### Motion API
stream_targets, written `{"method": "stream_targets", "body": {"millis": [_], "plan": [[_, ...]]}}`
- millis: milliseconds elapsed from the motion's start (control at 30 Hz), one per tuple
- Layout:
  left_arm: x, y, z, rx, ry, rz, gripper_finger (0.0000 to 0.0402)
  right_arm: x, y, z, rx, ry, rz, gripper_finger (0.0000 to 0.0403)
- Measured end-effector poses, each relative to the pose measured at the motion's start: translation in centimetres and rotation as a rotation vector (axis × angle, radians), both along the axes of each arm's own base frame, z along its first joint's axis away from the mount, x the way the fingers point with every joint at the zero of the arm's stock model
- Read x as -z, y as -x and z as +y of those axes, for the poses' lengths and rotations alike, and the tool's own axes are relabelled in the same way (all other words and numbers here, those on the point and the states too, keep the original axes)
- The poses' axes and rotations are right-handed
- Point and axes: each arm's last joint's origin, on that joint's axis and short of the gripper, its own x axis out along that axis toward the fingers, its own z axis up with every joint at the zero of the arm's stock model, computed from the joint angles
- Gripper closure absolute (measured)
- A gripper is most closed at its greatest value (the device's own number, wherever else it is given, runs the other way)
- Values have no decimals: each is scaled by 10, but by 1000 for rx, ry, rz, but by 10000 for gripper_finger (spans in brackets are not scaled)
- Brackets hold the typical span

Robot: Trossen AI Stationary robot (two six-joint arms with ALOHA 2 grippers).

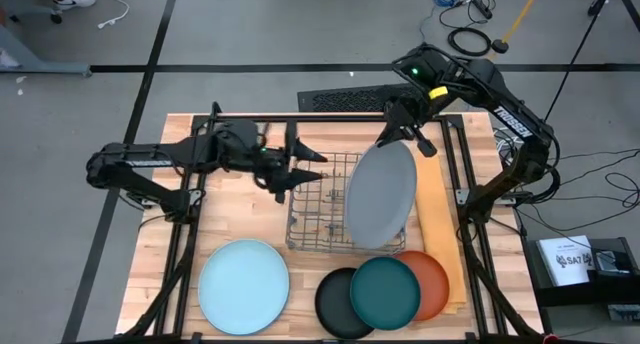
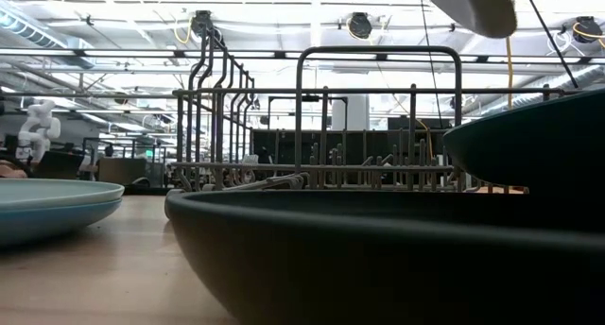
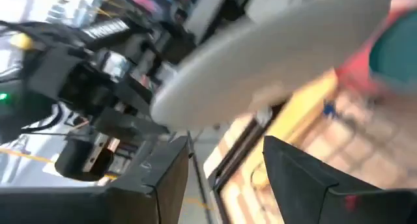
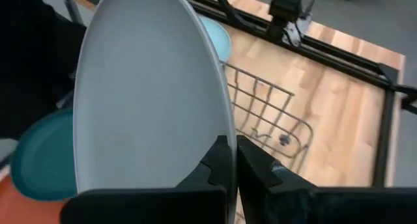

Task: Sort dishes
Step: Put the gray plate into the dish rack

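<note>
A large grey plate (image 1: 380,194) hangs tilted above the right part of the wire rack (image 1: 318,206), with my right gripper (image 1: 402,139) shut on it. The same grey plate (image 4: 143,94) fills the right wrist view. My left gripper (image 1: 312,166) stands open over the rack's left part, its fingers empty (image 3: 225,165), pointing toward the grey plate (image 3: 273,61). A pale blue plate (image 1: 243,284) lies flat on the table at the near left. Black (image 1: 335,304), dark teal (image 1: 385,292) and orange (image 1: 432,276) plates lie overlapping at the near right. My right gripper pinches the grey plate's rim (image 4: 228,129) at its far edge, one finger on each face. The fingers (image 4: 260,168) come from the table's far side, slanting down. The plate hangs below them, lifted clear, tilted on edge above the rack.
The rack's upright wires (image 2: 321,127) stand under the plate. A black frame (image 1: 330,114) rings the wooden table. A tan mat (image 1: 435,219) lies right of the rack. Bare wood lies between the pale blue plate and the rack.
</note>
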Motion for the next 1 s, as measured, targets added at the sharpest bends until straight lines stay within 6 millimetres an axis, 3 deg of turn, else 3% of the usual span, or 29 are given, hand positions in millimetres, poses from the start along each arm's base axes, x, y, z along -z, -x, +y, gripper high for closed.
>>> {"method": "stream_targets", "body": {"millis": [267,500,867,1000], "plan": [[-2,-39,1,0,-141,106,203,20,-1,-14,-13,-90,24,401],[-7,-45,2,23,-228,96,203,45,-2,-25,-12,-186,82,401],[24,-71,-16,68,-363,196,203,69,-8,-29,-1,-266,124,401],[24,-75,-21,29,-404,177,203,71,-7,-28,11,-295,148,401]]}}
